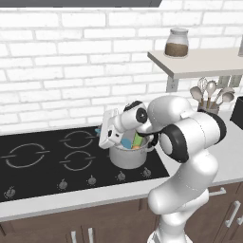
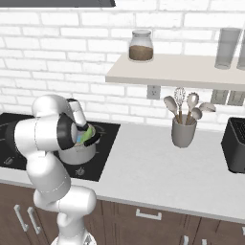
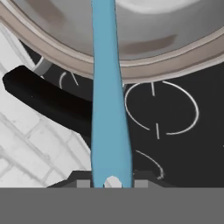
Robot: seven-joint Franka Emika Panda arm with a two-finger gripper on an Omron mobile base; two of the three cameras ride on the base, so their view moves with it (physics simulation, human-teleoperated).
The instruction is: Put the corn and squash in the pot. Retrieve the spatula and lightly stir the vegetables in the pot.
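Note:
The silver pot (image 1: 127, 157) stands on the front right burner of the black cooktop (image 1: 38, 161). Its rim (image 3: 175, 57) curves across the top of the hand view, with one black side handle (image 3: 43, 94) at the left. My gripper (image 3: 113, 183) is shut on the light-blue spatula (image 3: 108, 109), whose handle runs from the fingertips up over the rim into the pot. In the left base view the hand (image 1: 109, 130) hangs at the pot's left edge. The vegetables, a green piece (image 1: 137, 139) and an orange-yellow bit (image 1: 135, 147), stand in the pot beside the spatula (image 1: 126, 142). From the right, my arm covers only the pot's upper left part.
A grey cup (image 2: 184, 131) of metal spoons and a whisk stands on the counter to the right. Above it a wall shelf (image 2: 191, 72) carries a jar (image 2: 141, 46). A black appliance (image 2: 235, 143) sits at the far right. Knobs line the cooktop's front edge.

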